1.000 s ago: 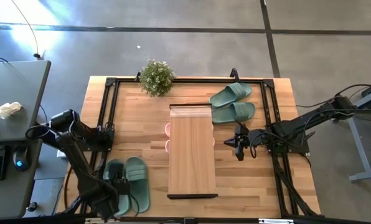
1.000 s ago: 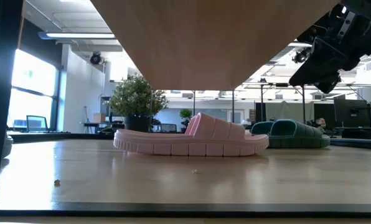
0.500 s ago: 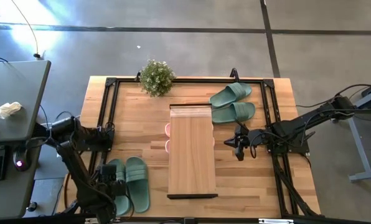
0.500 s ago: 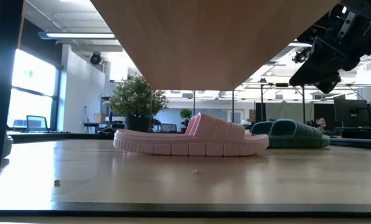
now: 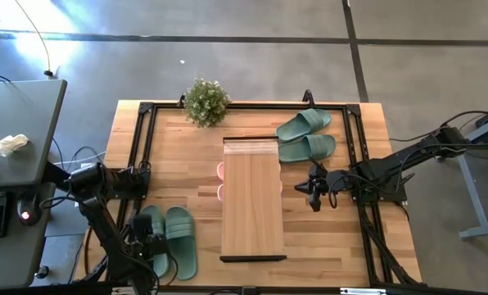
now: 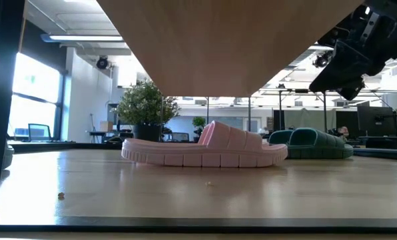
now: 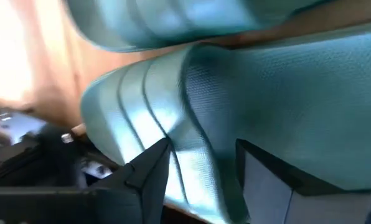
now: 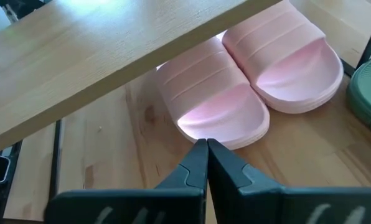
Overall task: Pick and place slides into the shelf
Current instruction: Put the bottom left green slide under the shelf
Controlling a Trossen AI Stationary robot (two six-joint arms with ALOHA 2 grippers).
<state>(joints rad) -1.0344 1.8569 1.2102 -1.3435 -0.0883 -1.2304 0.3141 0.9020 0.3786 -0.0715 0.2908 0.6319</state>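
Observation:
A sage-green pair of slides lies near the table's near left: the left slide point(image 5: 150, 242) and its mate point(image 5: 181, 242). My left gripper point(image 5: 151, 247) points steeply down over the left slide, open, its fingers either side of the strap's edge point(image 7: 192, 118). Two pink slides point(image 8: 213, 102) lie under the light-wood shelf point(image 5: 252, 201). A second green pair point(image 5: 305, 135) lies at the far right. My right gripper point(image 5: 313, 197) hovers shut beside the shelf's right side, holding nothing. My left gripper comes from above, slanting down, at the left green slide's strap. One finger point(image 7: 149, 169) stands over the ribbed outside of the strap, the other point(image 7: 267, 182) on the footbed side of the strap's edge. Whether either finger touches the slide I cannot tell. The slide lies flat on the table.
A potted plant point(image 5: 205, 102) stands at the far edge. A black frame point(image 5: 143, 147) runs around the tabletop. A desk with a keyboard and mouse point(image 5: 15, 147) stands left of the table. Bare wood shows between the near green pair and the shelf.
My left gripper has come down onto the left green slide at the near left, tipping to point more steeply downward. The slides have not moved.

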